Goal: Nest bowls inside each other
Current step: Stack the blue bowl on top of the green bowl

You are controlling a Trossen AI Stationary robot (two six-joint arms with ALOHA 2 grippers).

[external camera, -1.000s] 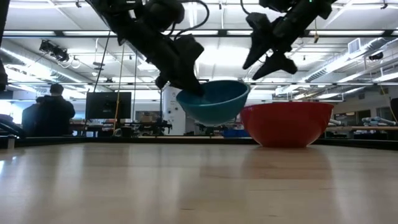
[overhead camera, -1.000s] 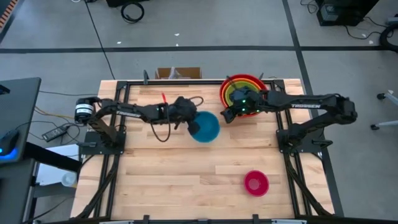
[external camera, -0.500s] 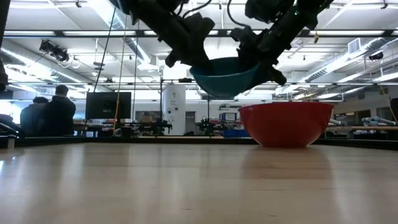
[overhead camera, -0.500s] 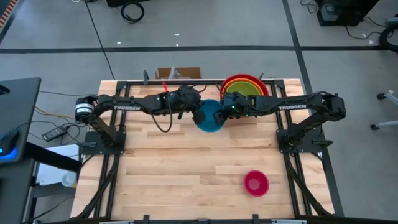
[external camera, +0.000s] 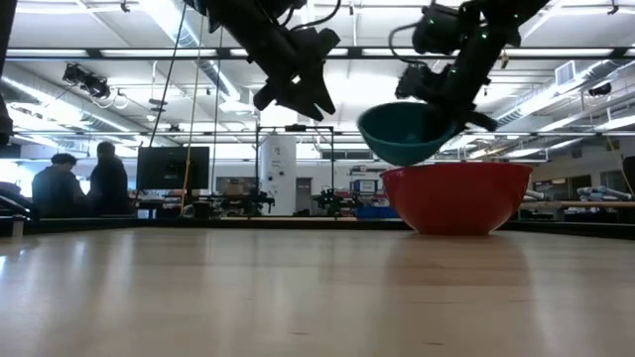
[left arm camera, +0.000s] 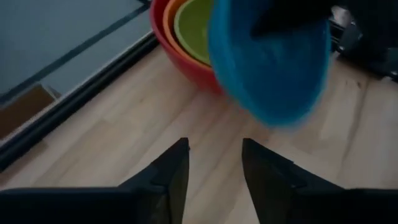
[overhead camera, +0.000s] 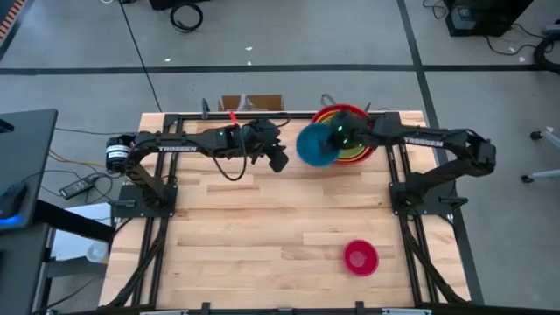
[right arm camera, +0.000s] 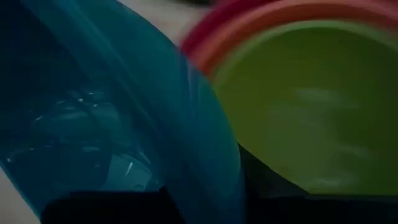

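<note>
A blue bowl [overhead camera: 315, 145] hangs in the air at the left edge of the nested stack. The stack is a red bowl [external camera: 456, 196] holding orange and green bowls [overhead camera: 348, 131], and it stands on its base at the table's far right. My right gripper [overhead camera: 336, 138] is shut on the blue bowl's rim. My left gripper [overhead camera: 279, 161] is open and holds nothing, a little to the left of the blue bowl [left arm camera: 268, 68]. A small pink bowl [overhead camera: 360, 256] rests on its base at the near right. My right gripper pinches the blue bowl's rim [right arm camera: 214, 165] on the side toward the stack, one finger inside the bowl and one outside. It comes slanting down from the table's right. The bowl [external camera: 405, 133] is lifted clear, mouth up, just above the red bowl's left rim.
Black frame rails [overhead camera: 262, 115] run along the table's far edge and its sides. A cardboard box [overhead camera: 251, 102] sits behind the far rail. Bare wood [overhead camera: 245, 227] fills the middle and near left of the table. People stand in the room beyond.
My left gripper raised the blue bowl and carried it toward the stack. My right gripper swung left to meet it and shut on its rim. My left gripper then opened and let go. The bowl has since moved right, to the stack's left edge.
</note>
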